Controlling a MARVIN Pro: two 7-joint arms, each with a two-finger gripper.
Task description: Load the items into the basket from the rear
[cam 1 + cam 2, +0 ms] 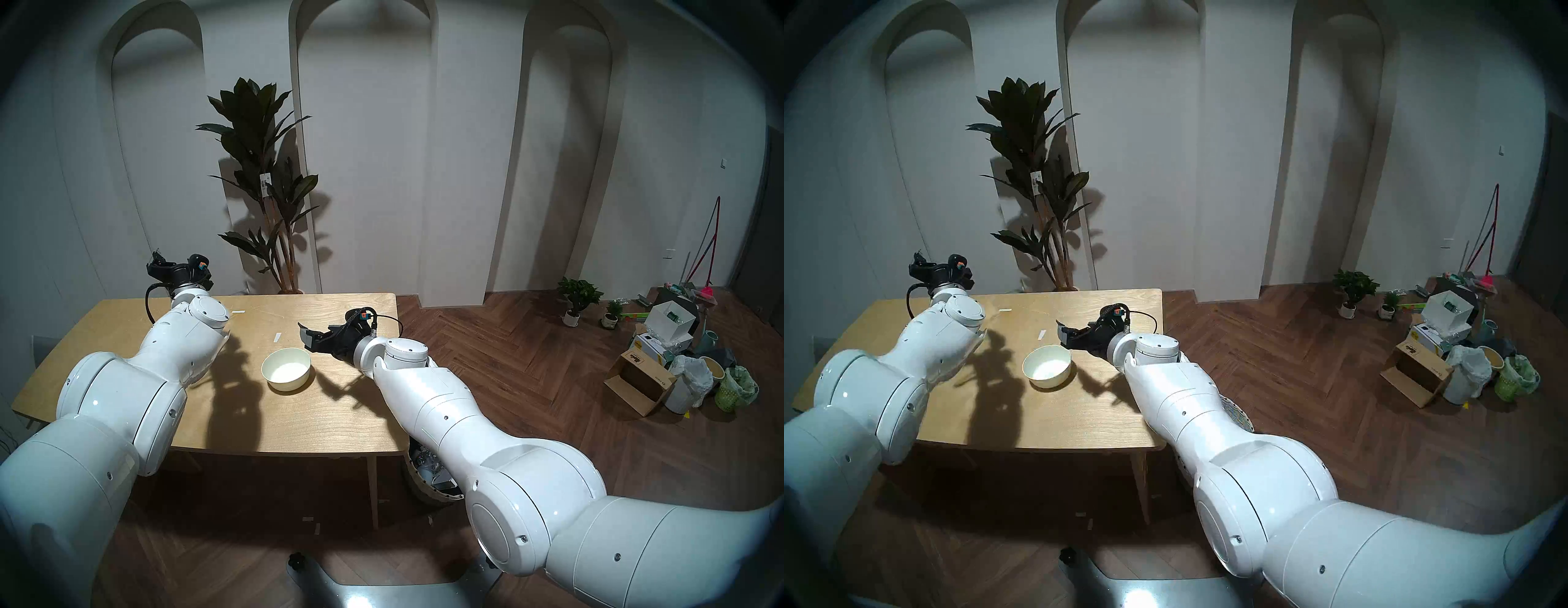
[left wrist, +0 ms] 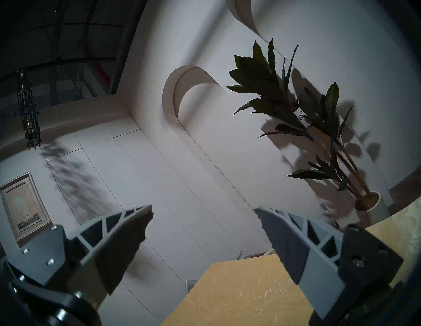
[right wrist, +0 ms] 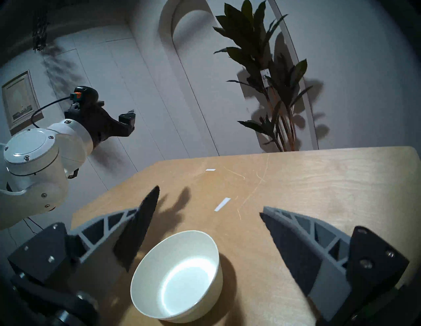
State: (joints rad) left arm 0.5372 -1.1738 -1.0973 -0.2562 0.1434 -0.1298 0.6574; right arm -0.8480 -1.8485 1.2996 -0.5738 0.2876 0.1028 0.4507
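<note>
The right gripper [image 3: 208, 210] stands wide open with nothing between its ribbed grey fingers [image 3: 296, 230]. In its own wrist view the cream-white bowl [image 3: 176, 278] sits at lower centre, nearer the left finger than the right, upright on the wooden table [image 3: 319, 182]. That spread and aim suggest the arm is lining up to take the bowl, probably by its rim or wall, since the bowl looks too broad for the jaws to span whole. In the head view the same gripper [image 1: 306, 337] hangs just above and to the right of the bowl [image 1: 286, 368], clear of it.

The left gripper [image 2: 202, 210] is likewise fully spread and holds nothing. It points up and away over the table's far-left corner toward the wall, which reads as parked out of the working arm's path.

Two white tape strips [image 3: 222, 204] lie beyond the bowl. No box or spray bottle shows on the table. The woven basket [image 1: 428, 471] is on the floor at lower centre of the head view, below the table's near-right corner and mostly hidden by the right arm; something lies inside it, too dark to name. So the bowl looks like the last piece to load. A tall potted plant [image 1: 263, 178] stands behind the table.
</note>
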